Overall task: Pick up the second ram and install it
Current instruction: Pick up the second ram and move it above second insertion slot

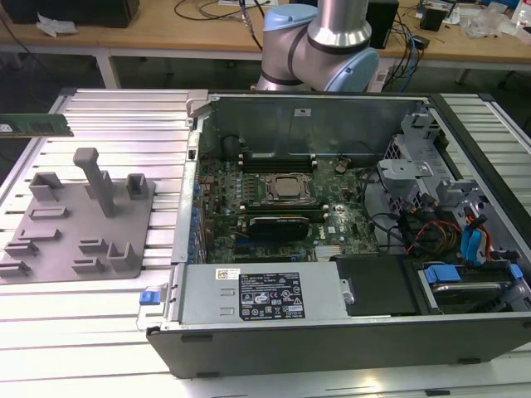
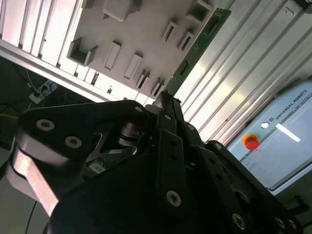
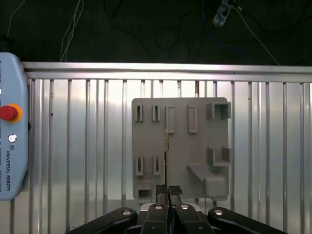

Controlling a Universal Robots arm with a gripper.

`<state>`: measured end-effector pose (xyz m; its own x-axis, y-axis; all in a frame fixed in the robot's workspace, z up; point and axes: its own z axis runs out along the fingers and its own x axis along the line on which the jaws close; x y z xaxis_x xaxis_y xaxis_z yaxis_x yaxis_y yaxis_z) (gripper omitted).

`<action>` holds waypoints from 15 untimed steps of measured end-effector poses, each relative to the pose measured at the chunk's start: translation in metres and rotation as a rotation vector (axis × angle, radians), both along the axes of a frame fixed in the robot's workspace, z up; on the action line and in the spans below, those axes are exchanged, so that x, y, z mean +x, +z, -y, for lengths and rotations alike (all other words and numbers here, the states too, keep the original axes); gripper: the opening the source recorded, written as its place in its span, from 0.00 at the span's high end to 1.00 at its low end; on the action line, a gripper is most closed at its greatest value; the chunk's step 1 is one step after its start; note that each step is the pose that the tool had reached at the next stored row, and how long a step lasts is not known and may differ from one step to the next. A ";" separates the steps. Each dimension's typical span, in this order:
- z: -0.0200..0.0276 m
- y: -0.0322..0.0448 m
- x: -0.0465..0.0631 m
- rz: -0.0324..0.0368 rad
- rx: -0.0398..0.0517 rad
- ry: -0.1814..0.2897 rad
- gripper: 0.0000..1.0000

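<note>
The second ram (image 1: 35,125) is a thin green stick hanging in the air at the exterior view's far left, above the ribbed metal table. In the second wrist view the ram (image 2: 200,46) runs out from my gripper (image 2: 165,97), whose black fingers are shut on its near end. In the first wrist view the ram (image 3: 166,148) shows edge-on, and my gripper (image 3: 168,188) pinches it over the grey holder plate (image 3: 195,146). The open computer case (image 1: 332,348) lies at the exterior view's right, with its memory slots (image 1: 270,157) beside the silver processor (image 1: 287,189).
The grey holder plate (image 1: 58,236) with upright pegs lies under the ram. A black card (image 1: 286,224) sits in the case near the processor. A drive cage and cables (image 1: 431,199) fill the case's right side. A pendant with a red button (image 3: 9,113) lies on the table.
</note>
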<state>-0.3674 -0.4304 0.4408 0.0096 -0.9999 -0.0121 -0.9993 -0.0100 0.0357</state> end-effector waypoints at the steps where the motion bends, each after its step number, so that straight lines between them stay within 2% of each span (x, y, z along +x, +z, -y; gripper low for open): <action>1: 0.0000 0.0000 0.002 -0.0001 0.0000 0.000 0.91; 8: 0.0000 0.0000 0.026 0.0000 0.0001 0.000 0.91; 15: 0.0000 0.0000 0.045 0.0000 0.0000 0.000 0.91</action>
<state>-0.3228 -0.4304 0.4408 0.0096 -0.9999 -0.0122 -0.9993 -0.0100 0.0357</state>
